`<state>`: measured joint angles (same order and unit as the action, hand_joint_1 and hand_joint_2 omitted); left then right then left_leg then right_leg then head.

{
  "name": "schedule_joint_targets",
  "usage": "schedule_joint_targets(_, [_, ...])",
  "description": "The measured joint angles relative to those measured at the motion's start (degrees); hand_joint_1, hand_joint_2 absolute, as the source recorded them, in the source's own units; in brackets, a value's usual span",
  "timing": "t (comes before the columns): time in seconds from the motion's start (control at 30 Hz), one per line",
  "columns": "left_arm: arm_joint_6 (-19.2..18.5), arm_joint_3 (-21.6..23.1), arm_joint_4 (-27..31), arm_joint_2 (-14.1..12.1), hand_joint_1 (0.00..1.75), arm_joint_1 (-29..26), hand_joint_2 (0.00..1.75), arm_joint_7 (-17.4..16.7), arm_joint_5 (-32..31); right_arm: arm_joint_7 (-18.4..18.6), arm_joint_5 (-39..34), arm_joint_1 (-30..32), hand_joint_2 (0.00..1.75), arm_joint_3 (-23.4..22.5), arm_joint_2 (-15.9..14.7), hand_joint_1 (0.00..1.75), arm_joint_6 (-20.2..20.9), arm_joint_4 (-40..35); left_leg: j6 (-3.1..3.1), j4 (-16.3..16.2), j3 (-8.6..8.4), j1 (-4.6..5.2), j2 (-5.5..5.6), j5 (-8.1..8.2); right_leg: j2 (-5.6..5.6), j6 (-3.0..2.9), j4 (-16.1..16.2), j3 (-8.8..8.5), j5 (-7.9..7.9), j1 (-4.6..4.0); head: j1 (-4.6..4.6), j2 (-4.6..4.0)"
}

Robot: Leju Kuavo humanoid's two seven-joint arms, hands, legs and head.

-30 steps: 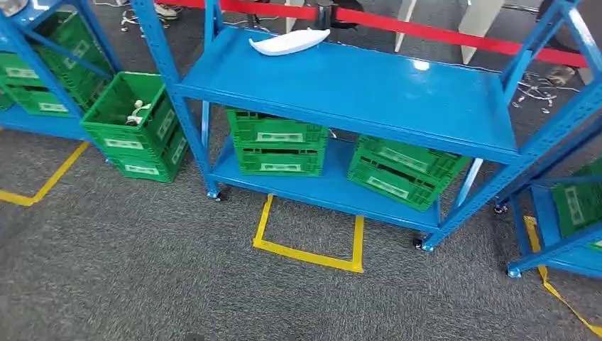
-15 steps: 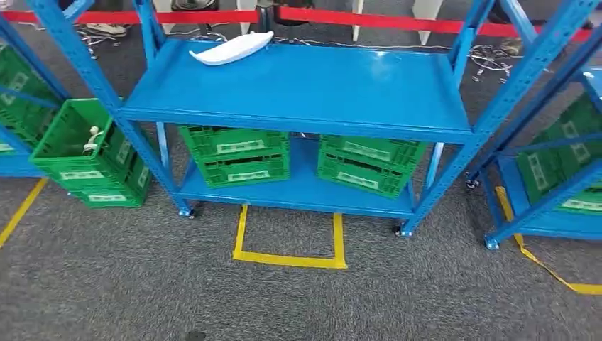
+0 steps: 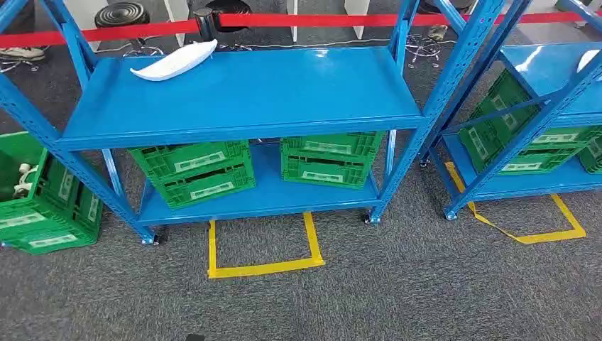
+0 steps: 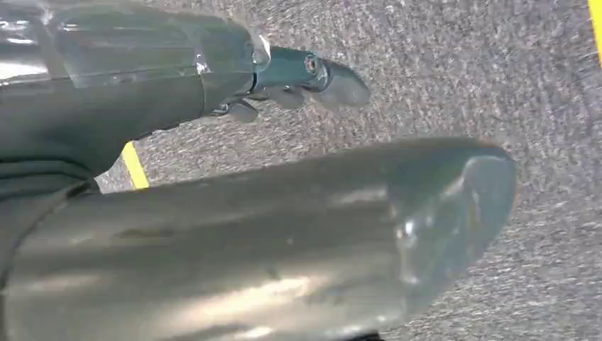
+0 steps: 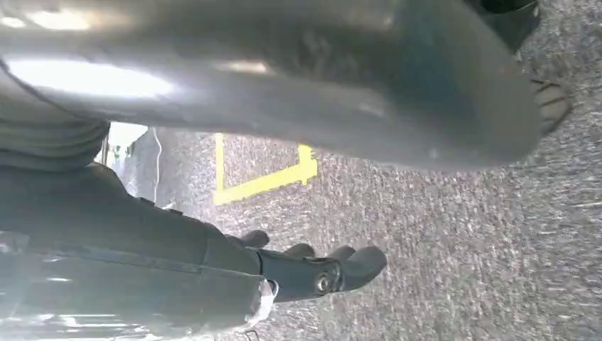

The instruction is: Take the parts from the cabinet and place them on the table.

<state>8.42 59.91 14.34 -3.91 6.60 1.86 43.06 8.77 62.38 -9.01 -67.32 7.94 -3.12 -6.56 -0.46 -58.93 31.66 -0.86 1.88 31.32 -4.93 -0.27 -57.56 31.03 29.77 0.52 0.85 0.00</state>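
A white part [image 3: 174,60] is seen lying on the top shelf of the blue cabinet [image 3: 241,96], toward its far left corner, well apart from both hands. On the lower shelf two stacks of green crates [image 3: 193,170] are set side by side. Another green crate [image 3: 42,206] stands on the floor to the left of the cabinet, with small white parts [image 3: 23,179] inside it. A second blue cabinet [image 3: 546,71] with green crates is seen to the right. A yellow tape outline [image 3: 261,249] is marked on the grey carpet [image 3: 397,284] in front of the first cabinet.

The left hand [image 4: 284,78] is seen hanging over the carpet — its fingers [image 4: 341,85] are loosely extended and nothing is held. The right hand [image 5: 312,270] is likewise hung above the carpet, its fingers [image 5: 362,261] slightly curled yet apart, with nothing in them — a corner of yellow tape lies on the floor beyond them.
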Motion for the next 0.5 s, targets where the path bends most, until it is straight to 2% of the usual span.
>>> schedule_joint_targets(0.03, [0.0,0.0,0.0,0.0,0.00,0.1,0.00,0.0,0.0,-0.1,0.0,0.1,0.00,0.0,0.0,0.00,0.0,0.0,0.10,0.0,-0.03,0.05,-0.03,-0.04,0.02,0.05,0.1,-0.04,0.00,0.01,0.22,0.00])
schedule_joint_targets(0.07, [0.0,0.0,0.0,0.0,0.00,0.2,0.00,0.0,0.0,-0.2,0.0,0.1,1.75,-0.1,0.0,0.00,0.0,0.0,0.14,0.0,-0.07,0.11,-0.01,-0.05,0.06,0.06,0.1,-0.03,0.00,0.02,0.42,0.00])
schedule_joint_targets(0.17, [0.0,0.0,0.0,0.0,0.00,0.1,0.00,0.0,0.1,-0.4,0.0,0.1,1.75,-0.2,0.0,0.00,0.0,0.0,0.22,0.0,-0.09,0.29,0.11,-0.02,0.20,0.12,0.2,-0.04,0.00,0.18,0.48,0.00])
schedule_joint_targets(0.2, [0.0,0.0,0.0,0.0,0.00,0.1,0.00,0.0,0.2,-0.4,0.0,0.1,1.75,-0.2,0.0,0.00,0.0,0.0,0.23,0.0,-0.11,0.34,0.15,-0.02,0.24,0.24,0.2,-0.04,0.02,0.21,0.48,0.00])
schedule_joint_targets(0.27, [0.0,0.0,0.0,0.0,0.00,0.1,0.00,0.0,0.3,-0.4,0.0,0.1,1.75,-0.3,0.0,0.00,0.0,0.0,0.39,-0.1,-0.14,0.38,0.19,0.07,0.27,0.89,0.2,-0.06,0.09,0.30,0.46,0.00])
schedule_joint_targets(0.33, [0.0,0.0,0.0,0.0,0.00,0.1,0.00,0.0,0.5,-0.4,0.0,0.1,1.75,-0.3,-0.1,0.00,0.0,0.0,0.42,-0.1,-0.17,0.40,0.21,0.10,0.28,1.00,0.2,-0.06,0.11,0.33,0.40,0.00])
schedule_joint_targets(0.37, [0.0,0.0,0.0,0.0,0.00,0.1,1.75,0.0,0.5,-0.4,0.0,0.1,1.75,-0.3,-0.1,0.00,0.0,0.0,0.43,-0.1,-0.18,0.39,0.23,0.10,0.31,1.11,0.2,-0.07,0.17,0.33,0.35,0.00])
schedule_joint_targets(0.5, [0.0,0.0,0.0,0.0,0.00,0.1,1.75,0.0,0.6,-0.4,0.0,0.1,1.75,-0.3,-0.1,0.00,0.0,0.0,0.42,0.0,-0.23,0.38,0.32,0.11,0.38,1.18,0.2,-0.07,0.21,0.31,0.29,0.00])
